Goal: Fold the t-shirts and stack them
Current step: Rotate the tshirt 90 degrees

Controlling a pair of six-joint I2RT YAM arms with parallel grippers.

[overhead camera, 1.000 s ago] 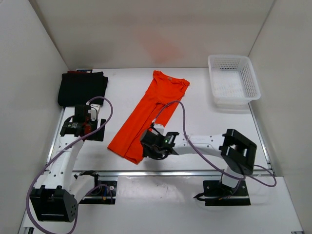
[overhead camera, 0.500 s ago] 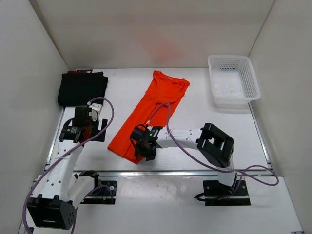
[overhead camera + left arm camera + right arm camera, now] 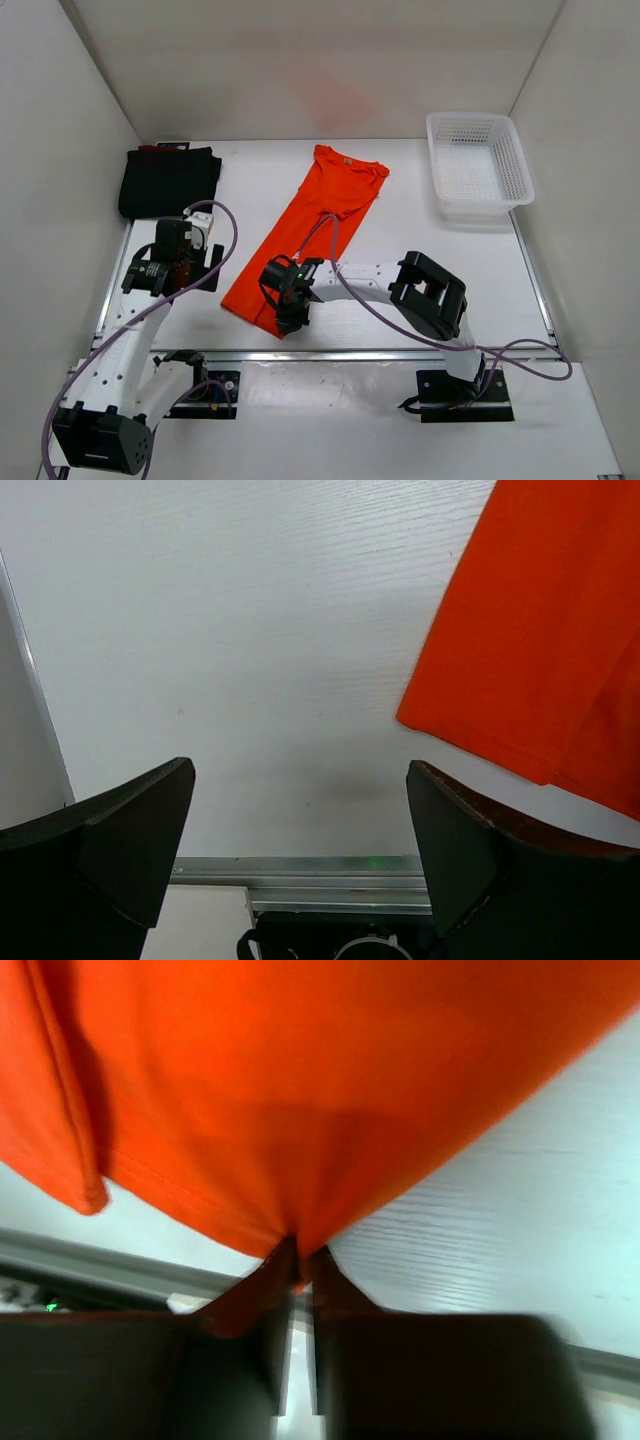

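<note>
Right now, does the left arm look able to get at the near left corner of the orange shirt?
Probably yes. The left gripper hangs open over bare table, with the orange shirt just to its right and nothing lying between them. The right gripper pinches the hem farther along.

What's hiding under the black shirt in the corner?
A thin strip of dark red cloth peeks out past the black shirt at its far edge. The rest is covered, so how much lies beneath cannot be seen.
</note>
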